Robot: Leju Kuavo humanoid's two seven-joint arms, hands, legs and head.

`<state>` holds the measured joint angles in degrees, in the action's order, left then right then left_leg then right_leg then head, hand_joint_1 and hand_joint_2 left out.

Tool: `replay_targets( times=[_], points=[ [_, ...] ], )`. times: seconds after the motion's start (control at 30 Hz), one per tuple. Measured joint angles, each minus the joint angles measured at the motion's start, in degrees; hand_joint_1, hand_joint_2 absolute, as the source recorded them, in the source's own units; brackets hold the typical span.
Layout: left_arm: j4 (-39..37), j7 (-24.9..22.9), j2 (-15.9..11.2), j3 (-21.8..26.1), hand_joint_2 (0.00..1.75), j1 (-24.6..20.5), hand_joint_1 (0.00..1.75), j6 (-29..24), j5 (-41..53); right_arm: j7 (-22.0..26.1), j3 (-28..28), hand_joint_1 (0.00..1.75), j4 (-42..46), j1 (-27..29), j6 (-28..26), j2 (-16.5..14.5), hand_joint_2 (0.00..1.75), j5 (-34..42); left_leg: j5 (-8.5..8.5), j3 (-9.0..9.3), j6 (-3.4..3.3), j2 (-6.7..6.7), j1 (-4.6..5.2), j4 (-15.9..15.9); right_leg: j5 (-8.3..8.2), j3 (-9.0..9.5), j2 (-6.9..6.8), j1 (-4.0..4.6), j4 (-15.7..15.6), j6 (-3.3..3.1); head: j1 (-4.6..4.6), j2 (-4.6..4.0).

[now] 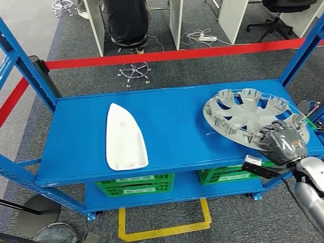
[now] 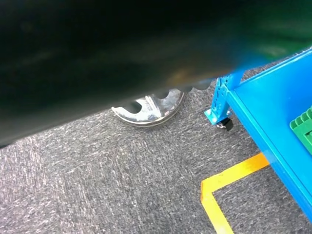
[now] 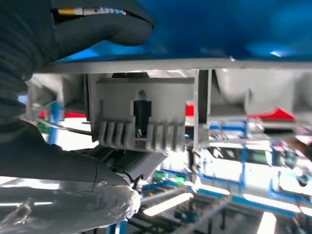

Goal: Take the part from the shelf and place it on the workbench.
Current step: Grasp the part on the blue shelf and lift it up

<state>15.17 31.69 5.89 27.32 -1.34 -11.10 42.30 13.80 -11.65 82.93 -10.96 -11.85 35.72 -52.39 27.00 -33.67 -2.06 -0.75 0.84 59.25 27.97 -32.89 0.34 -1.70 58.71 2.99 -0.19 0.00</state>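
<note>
Blue shelf top: right robot hand gripping grey wheel cover rim; white part well away to its left

Grey carpet floor crossed at twelve o'clock by a red barrier tape; beyond it, white desk panels. Yellow floor marking at six o'clock; black office chair at one o'clock.

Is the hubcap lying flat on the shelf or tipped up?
Tipped: the hubcap has its near edge raised off the blue shelf where the right hand grips its rim.
</note>
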Motion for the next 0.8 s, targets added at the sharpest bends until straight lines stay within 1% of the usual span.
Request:
replay_targets(
  times=[0.2,0.43,0.53,0.67,0.8],
  points=[
    [0.0,0.0,0.23,0.0,0.0,-0.02,0.0,0.0,0.03,0.25,-2.53,1.75,5.26,-1.38,-0.64,-3.1,1.75,0.39,-0.01,-0.01,0.02,-0.01,-0.04,0.0,0.01,-0.01,-0.02,0.03,0.01,-0.01,-0.01,0.0],
    [0.0,0.0,0.28,0.02,0.0,0.0,0.0,0.0,0.04,0.0,-4.28,1.75,7.47,-2.05,-0.89,-4.64,1.75,0.7,-0.01,-0.04,0.03,-0.02,-0.04,0.0,0.01,-0.02,-0.03,0.02,0.01,-0.02,0.02,0.0],
    [0.0,0.01,0.28,0.02,0.0,0.03,0.0,-0.02,0.04,0.37,-4.83,1.75,8.22,-2.3,-1.85,-5.39,1.75,1.14,-0.01,-0.09,0.03,-0.02,-0.03,0.0,0.01,-0.04,-0.02,0.02,0.01,-0.02,0.02,0.0],
    [0.0,0.08,0.4,0.02,0.0,-0.02,0.0,-0.13,0.04,-0.33,-6.63,1.75,11.14,-3.05,-4.39,-8.23,1.75,-0.02,-0.02,-0.1,0.03,-0.01,-0.04,0.0,0.0,-0.09,0.0,0.03,0.01,-0.03,0.01,0.0],
    [0.0,0.11,0.72,0.04,0.0,-0.13,0.0,-0.18,0.05,-1.88,-10.47,1.75,14.43,-4.74,-7.77,-11.73,1.75,-2.85,-0.03,-0.11,0.06,-0.01,-0.09,0.0,0.01,-0.13,0.01,0.07,0.02,-0.04,0.0,0.0]
  ],
)
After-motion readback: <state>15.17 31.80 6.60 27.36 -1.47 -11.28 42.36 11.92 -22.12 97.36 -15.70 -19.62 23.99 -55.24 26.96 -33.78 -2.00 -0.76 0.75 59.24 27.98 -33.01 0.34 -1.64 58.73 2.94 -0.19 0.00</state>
